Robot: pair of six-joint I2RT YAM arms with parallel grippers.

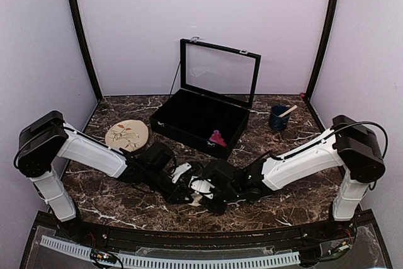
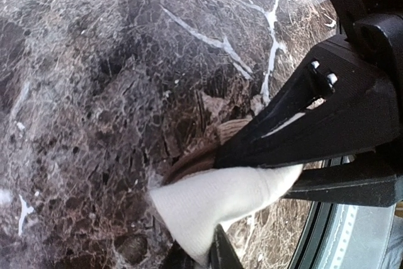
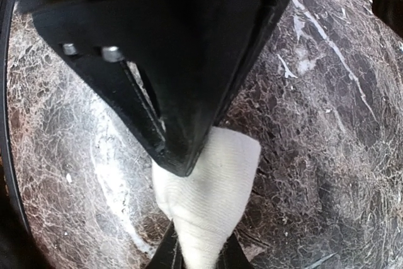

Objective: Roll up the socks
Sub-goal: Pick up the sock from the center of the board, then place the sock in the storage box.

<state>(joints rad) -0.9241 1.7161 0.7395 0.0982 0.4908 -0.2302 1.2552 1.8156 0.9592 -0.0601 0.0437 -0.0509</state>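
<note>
While both arms crowd together at the near middle of the table (image 1: 126,201), the cream sock (image 1: 202,186) lies bunched on the marble between them. The left gripper (image 2: 219,201) is clamped on one end, where a brown band shows beside its upper finger. The right gripper (image 3: 189,203) pinches the pale cloth from the opposite side, and fabric fills the little gap between its jaws.

I judge the rolling of this sock to be barely begun, since the cloth looks gathered rather than wound. The next move calls for one gripper to anchor its end while the other turns the cloth over on itself without tugging it free.

Farther back the leaf-patterned plate (image 1: 117,140) sits to the left. A small pink figure (image 1: 218,138) lies at the front edge of the open black case (image 1: 182,134). A blue cup (image 1: 277,120) stands at far right.
</note>
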